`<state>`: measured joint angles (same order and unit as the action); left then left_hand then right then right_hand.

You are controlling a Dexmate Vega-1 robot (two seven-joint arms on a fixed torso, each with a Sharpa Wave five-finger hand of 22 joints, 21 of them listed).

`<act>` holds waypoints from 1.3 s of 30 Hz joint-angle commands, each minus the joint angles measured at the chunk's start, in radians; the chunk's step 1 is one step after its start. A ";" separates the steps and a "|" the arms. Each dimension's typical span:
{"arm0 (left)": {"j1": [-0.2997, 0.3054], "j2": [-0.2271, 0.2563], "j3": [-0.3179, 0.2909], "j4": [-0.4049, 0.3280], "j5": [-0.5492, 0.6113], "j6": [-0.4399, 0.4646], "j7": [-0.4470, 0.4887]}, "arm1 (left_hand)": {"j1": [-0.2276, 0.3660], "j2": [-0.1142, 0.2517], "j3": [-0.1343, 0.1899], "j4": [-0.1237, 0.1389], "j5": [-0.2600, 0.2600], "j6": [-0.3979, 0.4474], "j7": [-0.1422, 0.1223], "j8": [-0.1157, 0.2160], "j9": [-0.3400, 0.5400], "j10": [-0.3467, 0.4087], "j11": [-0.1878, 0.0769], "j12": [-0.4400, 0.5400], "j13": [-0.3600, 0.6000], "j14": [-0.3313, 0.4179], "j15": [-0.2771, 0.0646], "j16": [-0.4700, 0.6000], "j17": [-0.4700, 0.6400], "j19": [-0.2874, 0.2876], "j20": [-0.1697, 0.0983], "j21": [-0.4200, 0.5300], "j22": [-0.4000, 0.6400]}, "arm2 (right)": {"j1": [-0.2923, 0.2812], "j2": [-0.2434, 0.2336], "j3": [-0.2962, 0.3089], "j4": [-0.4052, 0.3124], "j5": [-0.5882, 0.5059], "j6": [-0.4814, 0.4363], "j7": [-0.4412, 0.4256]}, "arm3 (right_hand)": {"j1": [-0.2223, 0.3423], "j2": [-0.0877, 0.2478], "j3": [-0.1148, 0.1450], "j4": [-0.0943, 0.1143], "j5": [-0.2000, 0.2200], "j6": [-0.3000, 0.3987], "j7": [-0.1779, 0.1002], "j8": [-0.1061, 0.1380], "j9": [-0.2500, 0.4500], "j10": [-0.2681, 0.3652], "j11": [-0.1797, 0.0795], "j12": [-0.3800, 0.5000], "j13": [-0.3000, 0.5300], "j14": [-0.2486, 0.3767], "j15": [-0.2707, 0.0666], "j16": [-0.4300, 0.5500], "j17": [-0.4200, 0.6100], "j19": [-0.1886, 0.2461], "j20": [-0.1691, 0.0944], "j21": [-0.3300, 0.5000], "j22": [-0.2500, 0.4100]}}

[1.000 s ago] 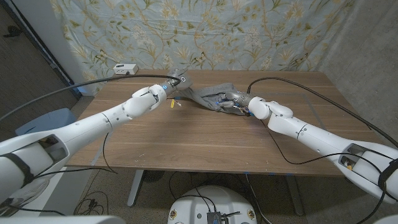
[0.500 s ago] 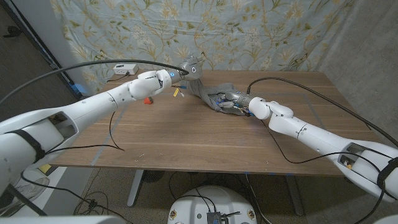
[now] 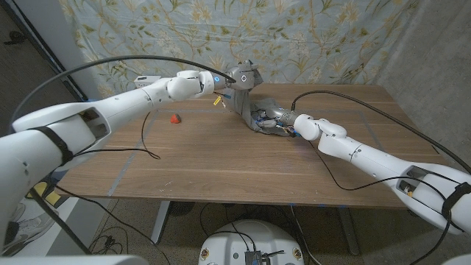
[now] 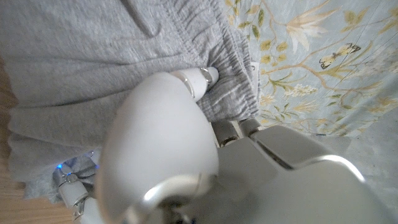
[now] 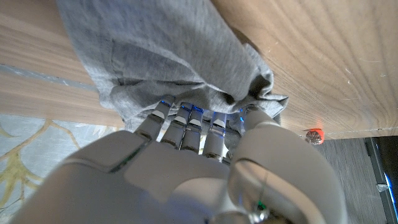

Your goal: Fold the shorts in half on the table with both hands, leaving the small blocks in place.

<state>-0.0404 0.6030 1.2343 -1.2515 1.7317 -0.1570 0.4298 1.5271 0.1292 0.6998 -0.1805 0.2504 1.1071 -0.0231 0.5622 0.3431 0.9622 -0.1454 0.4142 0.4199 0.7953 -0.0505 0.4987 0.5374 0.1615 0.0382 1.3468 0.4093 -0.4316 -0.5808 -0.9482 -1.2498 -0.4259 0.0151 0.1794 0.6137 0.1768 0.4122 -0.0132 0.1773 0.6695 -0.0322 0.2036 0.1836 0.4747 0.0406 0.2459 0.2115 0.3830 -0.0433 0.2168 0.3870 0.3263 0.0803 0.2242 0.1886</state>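
**Left hand lifting one end of the shorts, right hand pinning the other**

The grey shorts are sitting in the upper middle of the head view, near the table's far edge, bunched and partly off the wood. The left hand is clamping one end, the gathered waistband by the look of the left wrist view, and holding it up in the air just above the far edge, in front of the floral backdrop. The right hand is resting its fingers in the lower end, which is lying on the wood just right of frame centre; the fabric is bunching over the fingertips in the right wrist view.

Key relation: the shorts' long axis is running steeply from the raised end at upper left down to the pinned end at lower right, so the cloth is hanging almost upright between the two hands rather than lying flat. Both hands are touching it; the left is carrying the free end. Judging from this, the fold is turning on bringing the raised end over toward the right hand's end.

A small red block is sitting on the table to the left of the shorts, below the left forearm, well apart from the cloth. A small yellow piece is showing just under the left hand; cannot tell if it is resting on the table.
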 commanded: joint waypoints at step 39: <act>0.013 -0.284 0.220 0.299 -0.385 0.581 0.549 | -0.680 -0.104 -0.060 0.213 -0.053 -0.602 -0.179 -0.370 -0.147 -0.365 -0.012 -0.232 -0.119 -0.131 -0.162 -0.292 -0.217 0.019 -0.039 -0.116 -0.243 | 0.035 0.006 -0.009 -0.009 -0.027 -0.029 0.018 | 0.011 0.005 0.018 -0.019 0.002 0.012 0.006 -0.001 0.005 0.015 0.003 -0.002 0.003 0.007 -0.014 0.013 0.003 0.012 -0.003 0.006 0.002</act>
<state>-0.1486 0.2679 1.5735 -0.8219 1.4089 0.1963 0.8801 0.8613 0.0221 0.6284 0.0319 0.1925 0.5168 -0.2015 0.1957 0.1952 0.6071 -0.1581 0.1845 0.3014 0.6719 -0.0634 0.2063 0.3200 0.1737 -0.0015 1.2350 0.1628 -0.4136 -0.5840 -0.9495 -1.2441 -0.4414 -0.0069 0.1777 0.6157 0.1788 0.4267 -0.0276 0.1773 0.6695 -0.0326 0.2026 0.1838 0.4792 0.0378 0.2432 0.2148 0.3876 -0.0391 0.2292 0.3894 0.3295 0.0824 0.2322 0.1913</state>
